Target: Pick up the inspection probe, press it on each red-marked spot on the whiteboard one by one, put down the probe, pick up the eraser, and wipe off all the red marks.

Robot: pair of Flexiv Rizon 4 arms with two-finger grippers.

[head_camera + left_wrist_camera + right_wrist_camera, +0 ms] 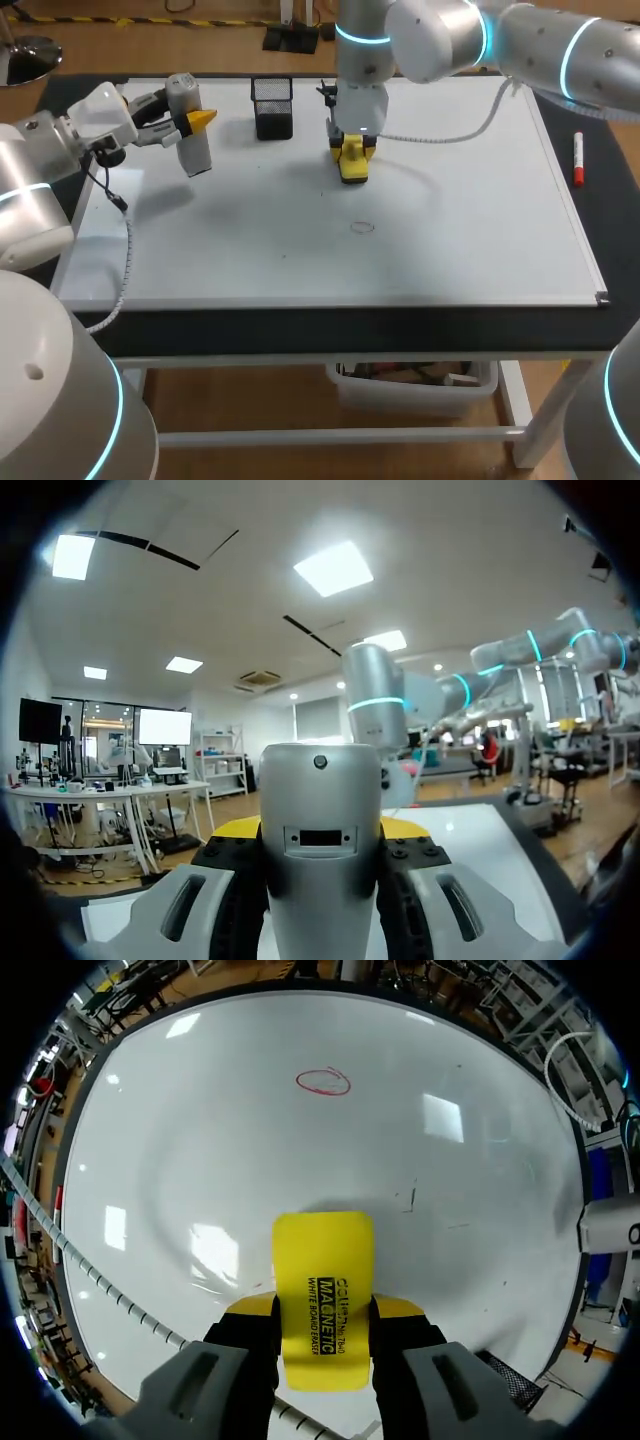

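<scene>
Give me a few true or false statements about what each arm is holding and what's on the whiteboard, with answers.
1. The right arm's jaws are shut on the yellow eraser. True.
2. The left arm's jaws are empty. False: they grip the grey probe.
3. One red circle shows on the whiteboard. True.
4. The red marker stands in the black mesh holder. False: it lies on the table beside the whiteboard's right edge.

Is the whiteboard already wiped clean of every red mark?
No, a red circle shows on the whiteboard ahead of the eraser gripped in the right hand.
</scene>
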